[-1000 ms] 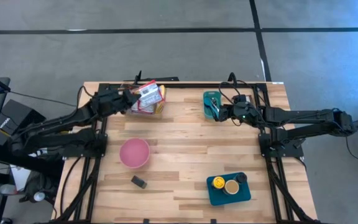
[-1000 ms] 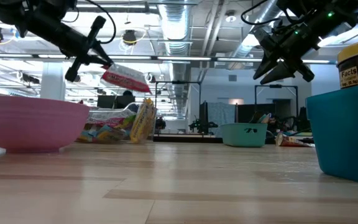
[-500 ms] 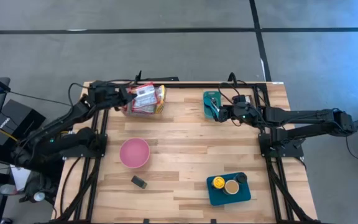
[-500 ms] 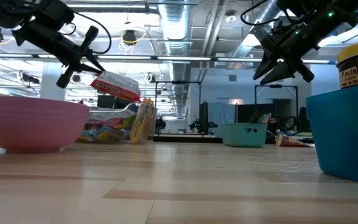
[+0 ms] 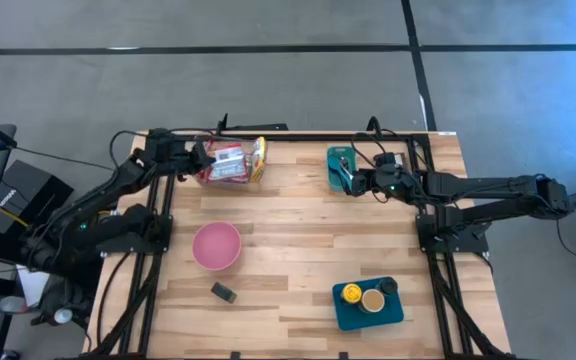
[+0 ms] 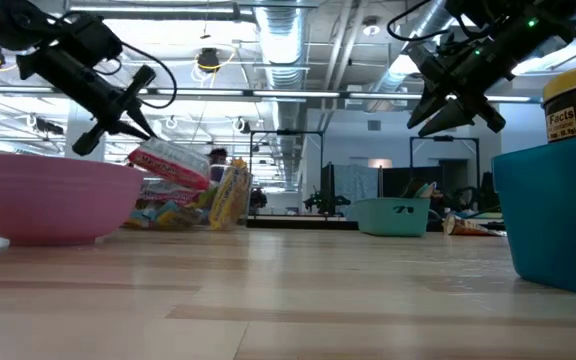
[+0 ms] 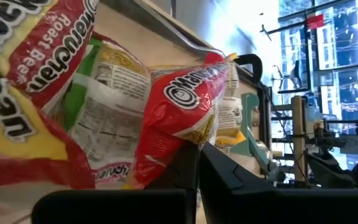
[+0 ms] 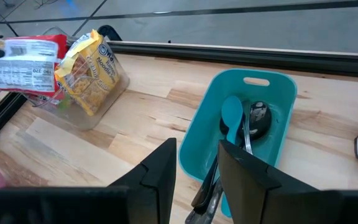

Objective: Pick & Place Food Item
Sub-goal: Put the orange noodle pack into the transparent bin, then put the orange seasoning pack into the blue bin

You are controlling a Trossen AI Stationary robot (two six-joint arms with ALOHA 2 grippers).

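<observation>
- The left gripper (image 5: 200,157) sits in the upper left of the high view, at the far left corner of the table (image 5: 298,250). Its fingers are pinched together on the edge of a red noodle packet (image 5: 224,160).
- In the low view the same packet (image 6: 171,163) hangs tilted from the gripper (image 6: 140,128), just below and right of the fingertips, over the clear container of packets (image 6: 183,198).
- The left wrist view has the packet (image 7: 179,112) in the centre of the frame, its crumpled edge pressed between the 2 dark fingers (image 7: 229,180).
- The yellow packet (image 5: 257,160) stands on edge in the container, just right of the held one in the high view.
- The right gripper (image 5: 351,181) hovers in the upper centre-right of the high view, above the teal bin (image 5: 340,166). Its fingers stand narrowly apart and grip nothing.
- The right wrist view looks past its 2 fingers (image 8: 244,168) into the bin (image 8: 272,93), where a teal spoon (image 8: 231,118) and dark utensils lie.
- The pink bowl (image 5: 216,245) sits left of centre on the table, well apart from both grippers.
- A teal tray (image 5: 368,308) with jars sits in the lower right.
</observation>
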